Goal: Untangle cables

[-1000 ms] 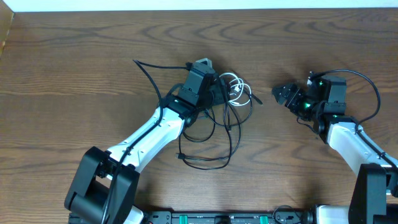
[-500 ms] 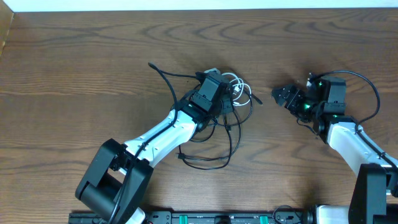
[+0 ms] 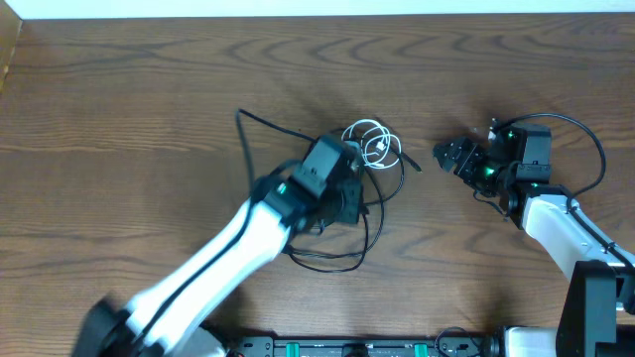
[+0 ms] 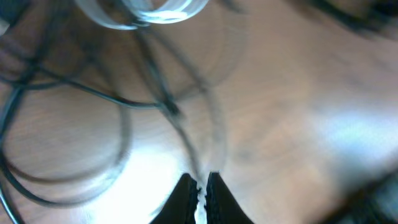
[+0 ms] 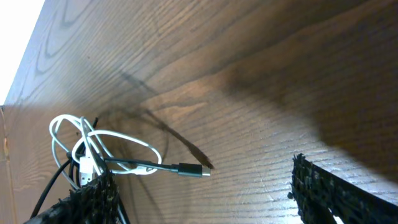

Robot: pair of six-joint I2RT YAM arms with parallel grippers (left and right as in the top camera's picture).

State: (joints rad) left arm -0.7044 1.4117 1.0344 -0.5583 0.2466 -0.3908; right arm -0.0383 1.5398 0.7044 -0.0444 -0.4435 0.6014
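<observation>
The cables lie tangled at mid-table: a white cable [image 3: 372,144] coiled on top, and thin black cables [image 3: 337,260] looping toward the front. My left gripper [image 3: 349,203] sits raised over the black loops just in front of the white coil. In the blurred left wrist view its jaws [image 4: 202,183] are shut, with a thin black strand [image 4: 171,109] running into the tips and the white coil [image 4: 143,12] beyond. My right gripper [image 3: 448,155] stands open right of the tangle, facing a black plug [image 5: 193,170] and the white cable [image 5: 93,146].
The right arm's own thick black wire [image 3: 593,139] arcs behind its wrist. The table's back edge [image 3: 317,17] runs along the top of the overhead view. Bare wood lies left of the tangle and between the two grippers.
The left gripper went from open to shut among the cables and drew back toward the front left, uncovering the white coil. The left arm's own black wire shifted right. The right arm stayed put.
</observation>
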